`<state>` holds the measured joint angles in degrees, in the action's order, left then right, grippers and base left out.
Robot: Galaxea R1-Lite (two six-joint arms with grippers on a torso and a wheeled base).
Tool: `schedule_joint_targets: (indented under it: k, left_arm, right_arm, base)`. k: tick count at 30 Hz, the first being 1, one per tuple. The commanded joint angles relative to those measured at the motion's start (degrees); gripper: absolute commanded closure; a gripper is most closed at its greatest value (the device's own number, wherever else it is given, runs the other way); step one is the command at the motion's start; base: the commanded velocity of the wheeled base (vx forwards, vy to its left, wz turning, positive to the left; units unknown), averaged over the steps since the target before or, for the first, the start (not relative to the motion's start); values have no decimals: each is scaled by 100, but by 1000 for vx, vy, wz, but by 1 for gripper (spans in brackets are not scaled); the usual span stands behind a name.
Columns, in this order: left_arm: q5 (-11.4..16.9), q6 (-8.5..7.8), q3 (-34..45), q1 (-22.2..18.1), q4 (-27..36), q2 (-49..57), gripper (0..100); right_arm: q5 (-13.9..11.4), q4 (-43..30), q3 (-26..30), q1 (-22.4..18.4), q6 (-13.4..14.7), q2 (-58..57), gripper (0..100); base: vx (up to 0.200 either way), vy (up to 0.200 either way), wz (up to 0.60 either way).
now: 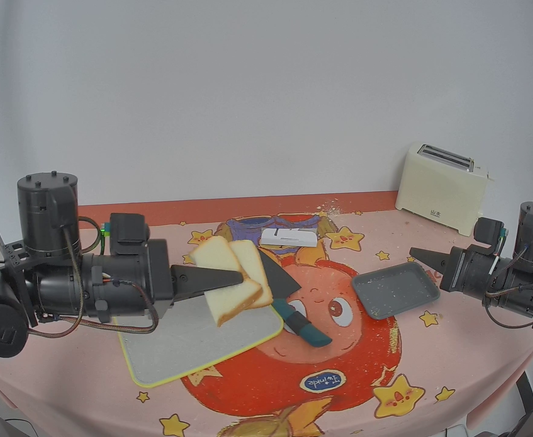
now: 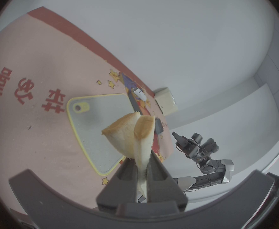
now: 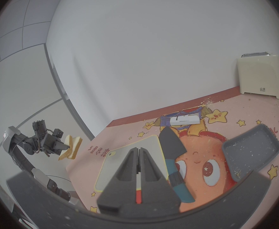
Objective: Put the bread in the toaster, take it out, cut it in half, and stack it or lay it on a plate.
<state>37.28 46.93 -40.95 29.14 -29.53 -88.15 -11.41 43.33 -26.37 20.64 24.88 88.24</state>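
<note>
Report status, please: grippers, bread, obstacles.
Left gripper shut on two pale toast halves, held above grey cutting board. Right gripper shut, empty, near dark grey rectangular plate. Teal-handled knife lies between board and plate.

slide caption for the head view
Left gripper holds two bread halves aloft; board, knife, plate and toaster on the table.

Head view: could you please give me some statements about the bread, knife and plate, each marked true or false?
The left pincer holds two bread halves in the air. True.
The plate already carries bread. False: both halves are in the left pincer.
The right pincer grips the knife. False: it is shut on nothing; the knife lies on the table.
The toaster stands at the table's far right. True.
</note>
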Motion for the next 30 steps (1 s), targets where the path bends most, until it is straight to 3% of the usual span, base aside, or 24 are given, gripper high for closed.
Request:
schedule_joint_targets:
  k: [1,4,6,9,11,17,20,21,23,30]
  left_arm:
    - [7,-9,-511,163,-1,-818,100]
    - [7,-9,-757,303,-36,-1319,100]
    - [16,18,-950,312,-27,-1565,100]
    - [16,18,-1179,391,-18,-1925,100]
    - [16,26,-1284,444,-9,-2154,100]
    - [16,70,-1671,541,-27,-2874,100]
    - [16,149,-1961,532,-1,-3112,100]
    - [25,281,-2101,541,-1,-3208,100]
    - [16,395,-2207,549,-9,-3270,100]
    - [-10,457,-2682,664,17,-3788,100]
  right_arm:
    - [-19,18,-114,-306,87,229,100]
    - [-19,18,-246,-324,483,9,100]
    - [-63,27,-316,-306,887,-193,100]
    - [-300,27,-290,-306,1151,-307,100]
    - [-423,36,-228,-306,1151,-325,100]
    - [-441,36,-184,-218,1124,-421,100]
    - [-441,27,-176,-218,1142,-474,100]
    - [-441,36,-158,-218,1133,-474,100]
    - [-441,36,-141,-218,1124,-465,100]
    - [-432,36,-79,-104,1098,-448,100]
  base:
    - [0,-200,0]
    - [0,-200,0]
    - [0,-200,0]
    - [0,-67,0]
    - [0,0,0]
    - [0,0,0]
    - [0,0,0]
    - [0,0,0]
    - [0,0,0]
    - [0,0,0]
